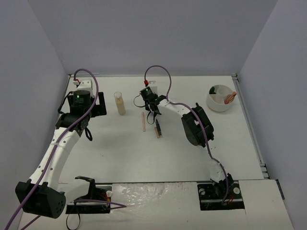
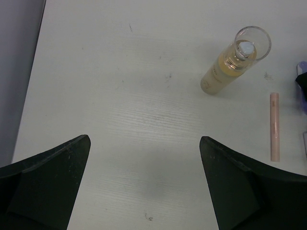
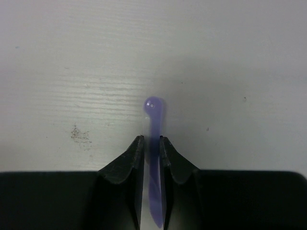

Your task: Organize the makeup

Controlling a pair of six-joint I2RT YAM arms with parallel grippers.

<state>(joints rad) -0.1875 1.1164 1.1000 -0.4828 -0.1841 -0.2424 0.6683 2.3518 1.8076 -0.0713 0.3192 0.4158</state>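
The white table (image 1: 144, 158) carries a job judged well short of complete: most of the makeup in view lies loose on it, and little has been sorted. The left gripper (image 2: 144, 139) hangs over bare table at the far left with its jaws spread wide and nothing between them. The right gripper (image 3: 151, 139) is at the far centre, its jaws pressed against both sides of the lilac stick (image 3: 153, 108). The stick's rounded tip projects beyond the fingers, close over the surface, and it cannot be determined whether it has cleared the table. The only container is the white divided bowl (image 1: 218, 106), at the far right, well apart from the loose items. Its left compartment holds a dark green disc (image 1: 212, 89), and a reddish stick (image 1: 231, 97) leans in the right compartment, its end over the rim. Any further contents are too small to make out. Outstanding items, by size: the clear bottle (image 1: 119, 103) of beige liquid stands upright at the far centre-left. The pink stick (image 1: 143, 122) lies flat to its right, and the black stick (image 1: 158, 128) lies just right of that, beside the right gripper. In my judgement these three, the short pinkish-brown stick against the black one, and the gripped stick remain to be placed.
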